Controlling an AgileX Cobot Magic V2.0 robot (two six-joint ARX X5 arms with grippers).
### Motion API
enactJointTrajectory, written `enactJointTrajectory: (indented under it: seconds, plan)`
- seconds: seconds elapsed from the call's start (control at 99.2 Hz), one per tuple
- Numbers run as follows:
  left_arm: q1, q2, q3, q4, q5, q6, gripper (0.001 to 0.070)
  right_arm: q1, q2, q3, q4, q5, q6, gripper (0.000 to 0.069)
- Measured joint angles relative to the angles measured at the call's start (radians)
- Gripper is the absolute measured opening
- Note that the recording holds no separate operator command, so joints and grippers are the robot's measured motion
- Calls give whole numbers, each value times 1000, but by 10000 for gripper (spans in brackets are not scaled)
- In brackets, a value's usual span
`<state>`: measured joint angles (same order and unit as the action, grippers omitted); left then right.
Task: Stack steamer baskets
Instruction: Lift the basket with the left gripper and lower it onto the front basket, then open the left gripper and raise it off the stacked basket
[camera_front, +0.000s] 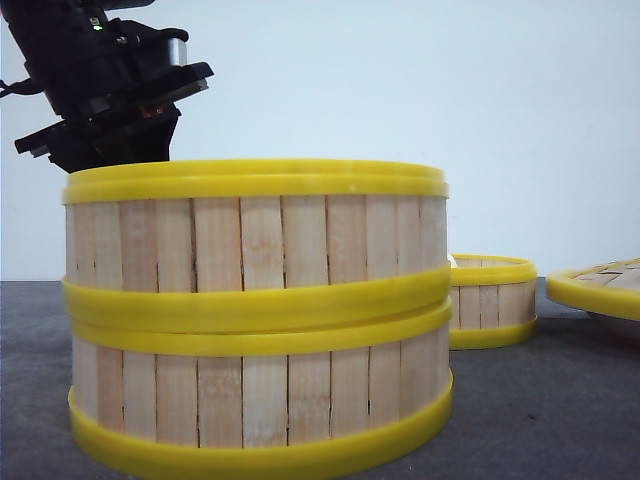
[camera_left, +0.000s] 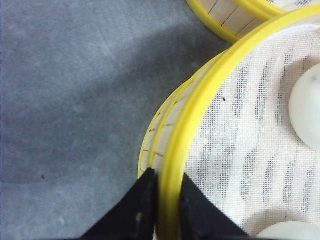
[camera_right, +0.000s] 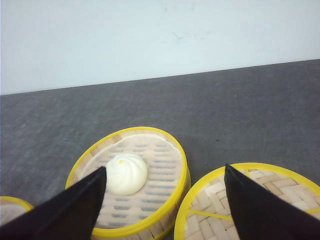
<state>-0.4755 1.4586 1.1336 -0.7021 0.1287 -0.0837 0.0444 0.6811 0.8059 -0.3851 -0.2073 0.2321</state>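
Two steamer baskets already sit one on the other close to the front camera: the top basket (camera_front: 255, 225) rests on the bottom basket (camera_front: 258, 400), their yellow rims meeting a little unevenly, with the upper one tilted slightly. The left gripper (camera_left: 167, 200) is behind and above this stack on its left side; in the left wrist view its two black fingers (camera_left: 142, 200) are closed around the top basket's rim, one inside and one outside, so it has hold of that basket. White cloth and pale buns (camera_left: 306, 112) lie inside

The third basket (camera_front: 490, 300) stands alone on the grey table (camera_front: 560, 410), further back to the right, with a single bun (camera_right: 126, 173) in it. The woven lid (camera_right: 250, 205) lies just beside it. The right gripper (camera_right: 165, 200) hovers above these two with its fingers spread wide, holding nothing

So one stacking step looks finished or nearly so; judging by this, the left gripper must let go, and the lone basket remains to be lifted onto the pile
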Motion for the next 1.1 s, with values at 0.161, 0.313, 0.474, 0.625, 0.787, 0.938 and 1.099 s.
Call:
enactJointTrajectory:
  seconds: [0.161, 0.313, 0.474, 0.625, 0.787, 0.938, 1.099]
  plan:
    - [0, 16, 0, 7, 0, -7, 25, 0, 0, 0, 0, 0, 0, 466]
    - [0, 20, 0, 11, 1, -7, 25, 0, 0, 0, 0, 0, 0, 466]
    - [0, 21, 0, 13, 1, -7, 25, 0, 0, 0, 0, 0, 0, 466]
    - [0, 27, 0, 19, 8, -14, 131, 0, 0, 0, 0, 0, 0, 466]
    - [0, 31, 0, 19, 8, -22, 223, 0, 0, 0, 0, 0, 0, 466]
    - [0, 31, 0, 26, 7, -26, 232, 0, 0, 0, 0, 0, 0, 466]
    - [2, 19, 0, 62, 6, -41, 232, 0, 0, 0, -1, -1, 0, 466]
